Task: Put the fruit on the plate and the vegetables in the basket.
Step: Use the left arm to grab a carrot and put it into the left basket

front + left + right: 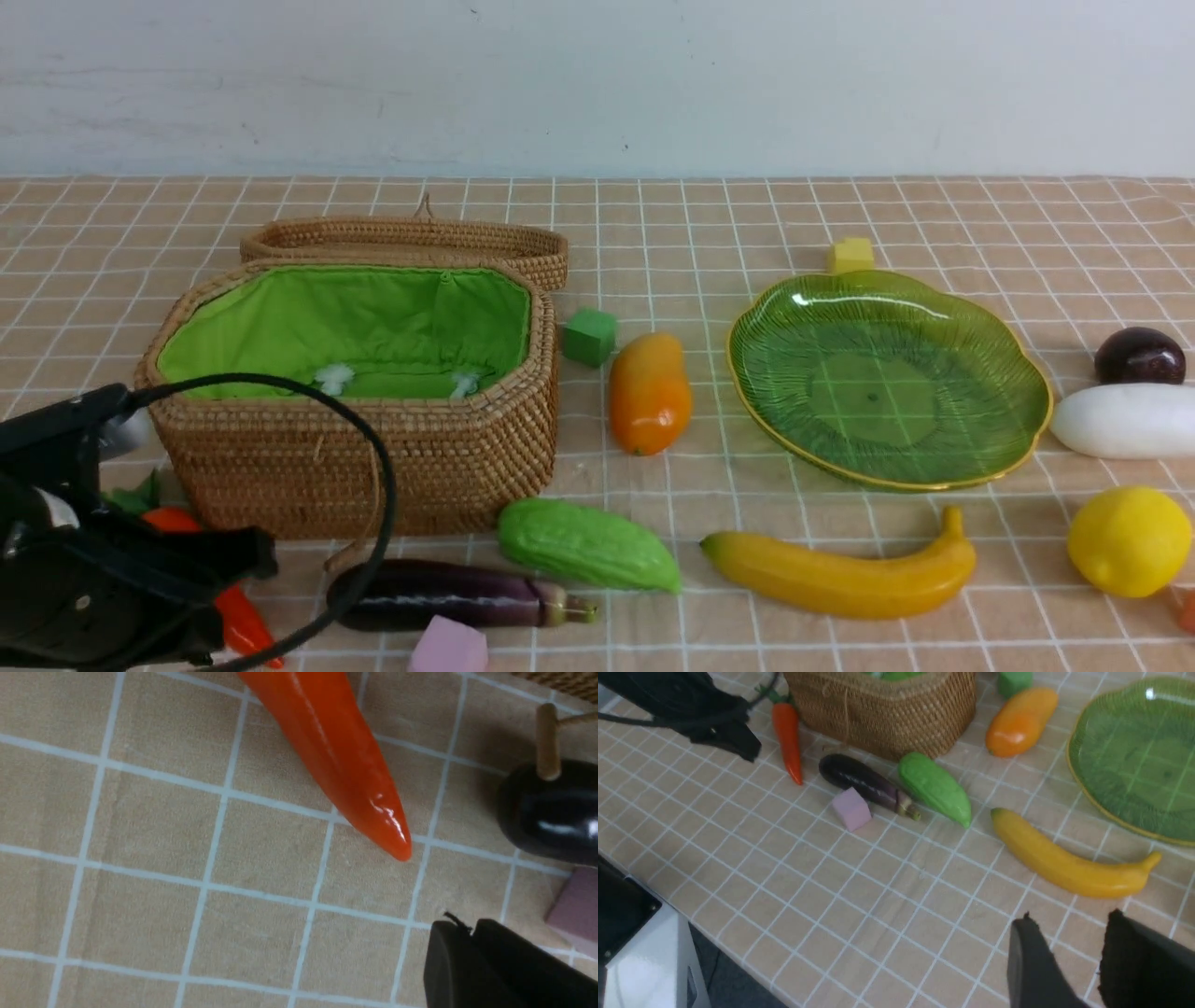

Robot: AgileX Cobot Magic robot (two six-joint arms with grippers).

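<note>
Sorting not yet begun: the basket (373, 467), at the table's (709, 215) left with its lid (401, 238) behind, and the plate (934, 481), right of centre, hold no toys. Carrot (336, 756), eggplant (448, 597) and gourd (583, 546) lie by the basket's near wall. Radish (1125, 420), dark fruit (1139, 355) and lemon (1128, 541) lie at the right edge, the mango (649, 392) between basket and plate, the banana (840, 574) before the plate. The left gripper (473, 926), jaws all but together and empty, hovers beside the carrot's tip, probably the first pick. The right gripper (1070, 917), jaws parted and empty, hangs high above the table. No legible writing.
</note>
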